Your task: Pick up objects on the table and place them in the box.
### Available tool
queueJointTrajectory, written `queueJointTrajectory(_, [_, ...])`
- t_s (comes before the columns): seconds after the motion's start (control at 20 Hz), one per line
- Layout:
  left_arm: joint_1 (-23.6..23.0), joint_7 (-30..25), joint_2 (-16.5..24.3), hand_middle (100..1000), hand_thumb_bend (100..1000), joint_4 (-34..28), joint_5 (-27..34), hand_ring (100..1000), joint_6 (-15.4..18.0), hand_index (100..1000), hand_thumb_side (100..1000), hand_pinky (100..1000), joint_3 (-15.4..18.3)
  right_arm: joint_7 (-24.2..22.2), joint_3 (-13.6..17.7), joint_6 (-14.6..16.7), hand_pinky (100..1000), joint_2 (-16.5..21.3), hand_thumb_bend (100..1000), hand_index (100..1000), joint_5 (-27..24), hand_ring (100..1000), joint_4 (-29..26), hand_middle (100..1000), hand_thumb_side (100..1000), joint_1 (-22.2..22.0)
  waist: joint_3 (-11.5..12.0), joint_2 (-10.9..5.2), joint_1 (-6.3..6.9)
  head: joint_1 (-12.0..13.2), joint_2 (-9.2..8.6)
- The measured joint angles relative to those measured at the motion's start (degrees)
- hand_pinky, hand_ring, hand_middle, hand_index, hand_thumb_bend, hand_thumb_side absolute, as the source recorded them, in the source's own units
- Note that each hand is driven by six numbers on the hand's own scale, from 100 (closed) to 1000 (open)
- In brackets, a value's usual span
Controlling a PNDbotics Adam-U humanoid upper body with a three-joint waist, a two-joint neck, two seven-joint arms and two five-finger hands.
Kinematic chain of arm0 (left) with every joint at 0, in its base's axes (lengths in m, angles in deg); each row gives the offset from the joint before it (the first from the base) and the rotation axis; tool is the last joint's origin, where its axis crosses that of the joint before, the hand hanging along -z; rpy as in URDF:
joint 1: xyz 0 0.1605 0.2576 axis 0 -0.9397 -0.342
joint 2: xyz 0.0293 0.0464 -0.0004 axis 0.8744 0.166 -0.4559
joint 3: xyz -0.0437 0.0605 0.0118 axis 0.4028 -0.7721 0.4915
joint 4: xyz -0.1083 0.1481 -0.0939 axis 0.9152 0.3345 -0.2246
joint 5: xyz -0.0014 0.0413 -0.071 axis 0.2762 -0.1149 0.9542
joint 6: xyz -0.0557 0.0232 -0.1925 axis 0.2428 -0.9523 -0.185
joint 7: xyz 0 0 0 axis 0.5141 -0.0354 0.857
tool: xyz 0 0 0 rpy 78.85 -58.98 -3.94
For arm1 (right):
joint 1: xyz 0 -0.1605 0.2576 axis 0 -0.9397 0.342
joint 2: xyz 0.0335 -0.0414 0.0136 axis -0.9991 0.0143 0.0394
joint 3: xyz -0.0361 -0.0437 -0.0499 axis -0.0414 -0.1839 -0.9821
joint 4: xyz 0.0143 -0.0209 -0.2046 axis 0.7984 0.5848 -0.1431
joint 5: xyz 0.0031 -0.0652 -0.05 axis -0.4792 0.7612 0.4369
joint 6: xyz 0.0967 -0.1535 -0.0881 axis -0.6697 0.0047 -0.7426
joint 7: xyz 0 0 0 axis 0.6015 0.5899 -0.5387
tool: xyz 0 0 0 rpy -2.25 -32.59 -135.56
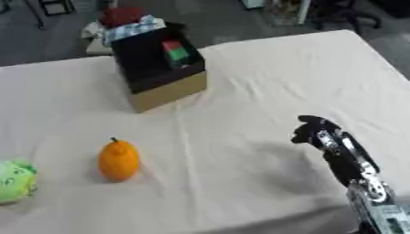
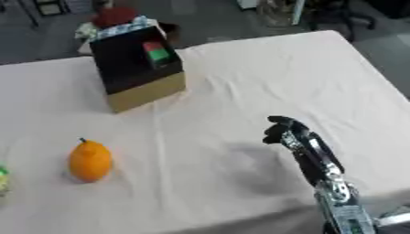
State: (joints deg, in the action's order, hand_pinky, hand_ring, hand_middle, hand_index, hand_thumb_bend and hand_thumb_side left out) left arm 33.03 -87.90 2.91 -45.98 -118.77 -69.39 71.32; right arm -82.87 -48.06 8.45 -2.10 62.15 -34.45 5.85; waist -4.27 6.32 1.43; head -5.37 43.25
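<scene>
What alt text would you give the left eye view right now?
The robot's right hand, fingers curled and holding nothing, hovers over the white-clothed table. An orange fruit and a green object lie at lower left; the open box stands at the far side.

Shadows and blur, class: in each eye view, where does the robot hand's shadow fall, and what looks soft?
Left eye view: soft grey shadow on the table left of the right hand; orange fruit edges blurred. Right eye view: same shadow left of the hand; the box contents smear into red and green blocks.
</scene>
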Motion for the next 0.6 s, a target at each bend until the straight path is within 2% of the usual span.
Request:
queueJointTrajectory(0.25, [0.7, 0.1, -2.41, 822, 501, 7.51, -3.94, 752, -0.04, 892, 539, 812, -1.8, -0.02, -0.04, -0.02, 694, 0.0, 100, 799, 0.0, 602, 0.02, 584, 728, 0.0, -0.64, 0.0, 0.0, 0.96, 0.01])
queueJointTrajectory(0.6, [2.99, 0.17, -5.69, 815, 500, 15.29, -5.62, 746, 1.12, 889, 553, 807, -3.5, -0.17, -0.06, -0.08, 694, 0.0, 100, 799, 0.0, 602, 0.05, 584, 728, 0.04, -1.35, 0.0, 0.0, 6.53, 0.04])
